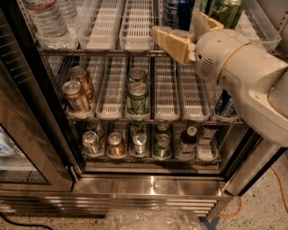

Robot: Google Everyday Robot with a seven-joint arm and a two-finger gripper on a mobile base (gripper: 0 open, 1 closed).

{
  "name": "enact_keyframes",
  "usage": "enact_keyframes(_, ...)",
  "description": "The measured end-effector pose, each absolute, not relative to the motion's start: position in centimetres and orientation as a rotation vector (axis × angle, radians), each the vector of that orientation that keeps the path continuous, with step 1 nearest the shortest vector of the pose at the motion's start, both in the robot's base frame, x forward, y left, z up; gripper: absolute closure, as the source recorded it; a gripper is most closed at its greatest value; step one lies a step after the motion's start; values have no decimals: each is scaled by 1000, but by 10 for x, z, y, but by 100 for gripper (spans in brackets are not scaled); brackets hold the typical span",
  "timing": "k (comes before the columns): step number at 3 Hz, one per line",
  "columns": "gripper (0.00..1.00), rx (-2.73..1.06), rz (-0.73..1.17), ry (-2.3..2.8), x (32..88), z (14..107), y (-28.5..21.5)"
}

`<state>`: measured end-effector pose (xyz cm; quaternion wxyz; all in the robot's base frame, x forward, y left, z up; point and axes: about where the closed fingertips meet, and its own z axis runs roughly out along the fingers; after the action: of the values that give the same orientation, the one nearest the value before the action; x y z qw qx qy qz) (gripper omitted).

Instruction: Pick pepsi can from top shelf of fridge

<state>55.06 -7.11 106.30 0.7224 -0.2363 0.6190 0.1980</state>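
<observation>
The fridge (153, 184) stands with its door open. The pepsi can (176, 11) stands upright on the top shelf (103, 51), right of centre, its upper part cut off by the frame edge. A green-and-black can (227, 11) stands just beside it to the right. The gripper (185, 32) is positioned at the front of the top shelf, directly before the pepsi can. Its tan fingers (170, 42) are spread apart: one lies low and left of the can, the other to its right. Contact with the can cannot be determined. A water bottle (45, 20) occupies the shelf's left end. The white arm (243, 76) enters from the right.
</observation>
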Motion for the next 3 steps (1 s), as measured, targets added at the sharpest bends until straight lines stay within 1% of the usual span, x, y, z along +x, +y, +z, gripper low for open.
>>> enact_keyframes(2, 34, -429, 446, 1390, 553, 1053, -74)
enact_keyframes(3, 41, -429, 446, 1390, 553, 1053, -74)
